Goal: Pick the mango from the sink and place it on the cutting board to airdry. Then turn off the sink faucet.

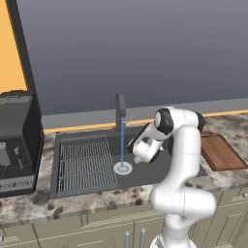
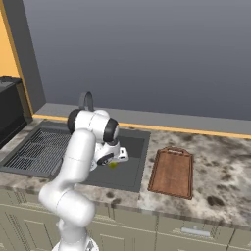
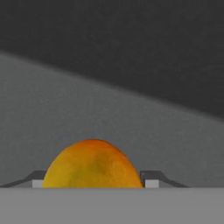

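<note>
Midway through the job, water runs from the faucet to the gripper's left, falling onto the drain of the sink. Low in the basin, the gripper has its two fingers either side of the mango, apparently grasping it, though contact is hard to confirm. Off to the right, the board waits bare on the counter. By this showing, the lift, the placing and the tap shut-off all remain.
</note>
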Motion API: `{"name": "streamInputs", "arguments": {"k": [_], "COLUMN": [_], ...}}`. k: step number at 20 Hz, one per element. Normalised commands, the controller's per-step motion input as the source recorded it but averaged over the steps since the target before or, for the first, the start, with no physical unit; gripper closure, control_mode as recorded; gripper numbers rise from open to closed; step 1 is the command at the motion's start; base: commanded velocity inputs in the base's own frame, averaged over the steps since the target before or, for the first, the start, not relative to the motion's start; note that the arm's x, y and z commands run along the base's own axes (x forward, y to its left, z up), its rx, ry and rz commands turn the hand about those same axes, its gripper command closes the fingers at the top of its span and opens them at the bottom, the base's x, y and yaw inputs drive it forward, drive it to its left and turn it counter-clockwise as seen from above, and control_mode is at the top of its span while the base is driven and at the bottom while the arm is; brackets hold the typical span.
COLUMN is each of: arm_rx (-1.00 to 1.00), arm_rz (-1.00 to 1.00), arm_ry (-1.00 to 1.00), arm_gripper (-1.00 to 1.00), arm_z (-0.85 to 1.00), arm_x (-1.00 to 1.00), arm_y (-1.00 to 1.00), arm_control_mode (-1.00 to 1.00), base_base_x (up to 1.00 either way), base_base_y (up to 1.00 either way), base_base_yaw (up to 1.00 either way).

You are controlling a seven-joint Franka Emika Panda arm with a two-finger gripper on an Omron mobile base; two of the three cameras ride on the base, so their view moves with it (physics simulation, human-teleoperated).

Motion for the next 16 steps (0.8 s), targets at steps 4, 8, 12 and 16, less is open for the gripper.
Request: {"name": "streamInputs", "arguments": {"k": [4,8,12,16], "arm_rx": [0.0,0.0,0.0,0.0], "arm_rz": [0.0,-0.01,-0.01,-0.01], "arm_ry": [0.0,0.0,0.03,0.03], "arm_gripper": [1.0,1.0,1.0,1.0], "arm_z": [0.3,0.53,0.58,0.58], "arm_x": [-0.04,-0.03,-0.12,-0.29], "arm_y": [0.0,0.0,0.0,-0.02], "arm_control_mode": [-1.0,-1.0,-1.0,-1.0], "base_base_x": [0.0,0.0,0.0,0.0], "base_base_y": [0.0,0.0,0.0,0.0], "base_base_yaw": [0.0,0.0,0.0,0.0]}}
